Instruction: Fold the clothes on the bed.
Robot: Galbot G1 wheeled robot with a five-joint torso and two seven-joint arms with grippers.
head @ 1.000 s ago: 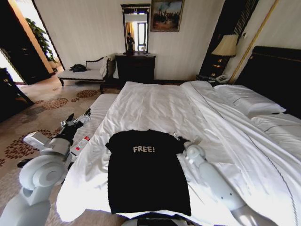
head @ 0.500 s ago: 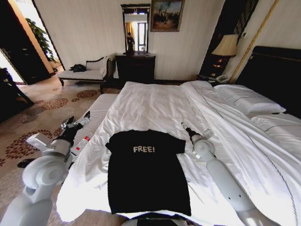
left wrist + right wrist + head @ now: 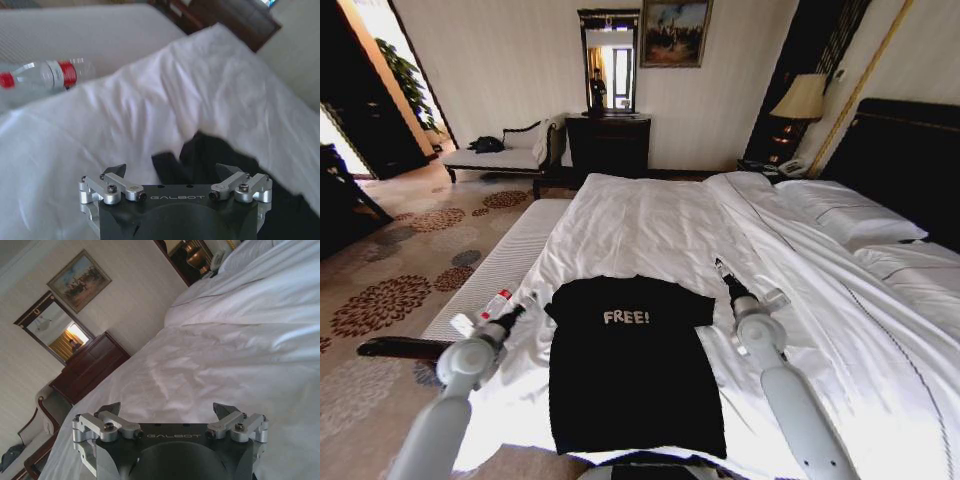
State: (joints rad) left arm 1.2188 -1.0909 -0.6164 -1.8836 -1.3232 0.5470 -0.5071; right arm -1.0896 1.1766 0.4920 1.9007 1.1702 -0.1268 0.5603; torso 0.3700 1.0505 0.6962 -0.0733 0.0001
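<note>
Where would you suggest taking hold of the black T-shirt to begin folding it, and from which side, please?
I'd grip the T-shirt at its two short sleeves, pinching the fabric edges from above. It lies flat and spread on the bed, so only edges give a pinch. The left gripper sits open beside one sleeve, the right gripper open beside the other, so each could come in from its own side.

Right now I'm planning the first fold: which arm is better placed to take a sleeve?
Left, probably. The left gripper is open right over the T-shirt's dark sleeve edge. The right gripper, also open, points up the bed, away from the shirt.
</note>
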